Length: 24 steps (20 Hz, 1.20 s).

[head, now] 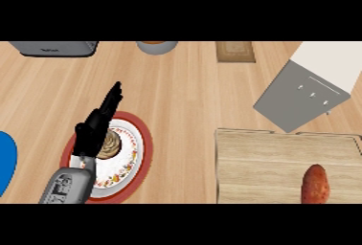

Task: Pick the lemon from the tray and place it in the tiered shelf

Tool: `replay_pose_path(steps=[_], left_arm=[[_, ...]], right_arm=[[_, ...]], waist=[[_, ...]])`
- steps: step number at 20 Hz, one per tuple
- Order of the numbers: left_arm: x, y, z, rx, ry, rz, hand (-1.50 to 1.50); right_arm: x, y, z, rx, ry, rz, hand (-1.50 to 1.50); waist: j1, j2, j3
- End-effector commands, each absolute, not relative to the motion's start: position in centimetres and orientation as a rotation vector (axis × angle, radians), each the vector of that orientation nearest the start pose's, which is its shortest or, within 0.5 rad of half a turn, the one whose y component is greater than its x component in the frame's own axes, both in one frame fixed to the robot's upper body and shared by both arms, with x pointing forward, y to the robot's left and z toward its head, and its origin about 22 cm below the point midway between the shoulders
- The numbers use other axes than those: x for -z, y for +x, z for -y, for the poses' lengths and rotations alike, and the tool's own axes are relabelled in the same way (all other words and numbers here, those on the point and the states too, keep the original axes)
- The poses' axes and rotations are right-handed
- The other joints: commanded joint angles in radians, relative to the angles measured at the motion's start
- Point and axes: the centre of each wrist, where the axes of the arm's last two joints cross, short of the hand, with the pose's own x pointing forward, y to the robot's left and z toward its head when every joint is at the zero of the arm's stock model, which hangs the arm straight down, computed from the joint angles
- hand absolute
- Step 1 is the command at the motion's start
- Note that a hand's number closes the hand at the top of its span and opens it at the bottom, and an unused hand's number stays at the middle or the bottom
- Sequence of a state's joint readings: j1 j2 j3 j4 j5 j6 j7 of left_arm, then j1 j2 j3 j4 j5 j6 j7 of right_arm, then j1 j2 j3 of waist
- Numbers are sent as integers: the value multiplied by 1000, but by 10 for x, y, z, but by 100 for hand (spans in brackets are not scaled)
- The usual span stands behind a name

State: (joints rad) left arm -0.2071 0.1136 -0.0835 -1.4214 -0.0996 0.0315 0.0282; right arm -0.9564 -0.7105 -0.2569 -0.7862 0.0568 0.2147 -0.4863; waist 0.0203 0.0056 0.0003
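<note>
Your left hand [96,131] has its fingers [112,98] straight and open, and they hold nothing. They point away from you, toward the far edge of the tabletop [184,95]. The hand hangs over a plate [134,158] near the front left corner. The plate is white with a red rim and a ring of small colored marks. You can see something brown and swirly [112,145] in the middle of the plate, partly hidden by the hand. The grey arm [67,186] comes in from the front edge, just below the hand. Your right hand does not show.

A blue thing [5,160] peeks in at the left edge, near the plate.

The tray [283,158] is light wood and sits at the front right corner, well apart from your hand. On it lies a reddish-orange, long thing [315,184], close to the front edge. It does not look like a lemon.

Just behind the tray stands a tilted grey and cream piece [304,95], by the right edge. I cannot tell if it is the shelf.

Along the far edge you see a grey box [55,48] at the left, a round pot [157,47] in the middle, and a small brown board [235,51] beside it.
</note>
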Motion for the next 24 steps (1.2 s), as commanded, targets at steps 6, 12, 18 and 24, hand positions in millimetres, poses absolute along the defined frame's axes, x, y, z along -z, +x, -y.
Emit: replay_pose_path(steps=[6, 12, 18, 24], left_arm=[[-13, 280, -215, 292, 112, 1582, 0], [-6, 293, -223, 278, 81, 1579, 0], [-21, 286, -222, 265, 79, 1576, 0], [-18, 291, -224, 278, 93, 1598, 0]], right_arm=[[-235, 407, 428, -377, -824, 2013, -150], [-227, 408, 439, -315, -705, 2016, -150], [-247, 405, 450, -270, -525, 2036, -150], [-283, 403, 453, -245, -412, 2055, -150]], waist=[[9, 3, 0], [-2, 2, 0], [2, 1, 0], [5, 4, 0]])
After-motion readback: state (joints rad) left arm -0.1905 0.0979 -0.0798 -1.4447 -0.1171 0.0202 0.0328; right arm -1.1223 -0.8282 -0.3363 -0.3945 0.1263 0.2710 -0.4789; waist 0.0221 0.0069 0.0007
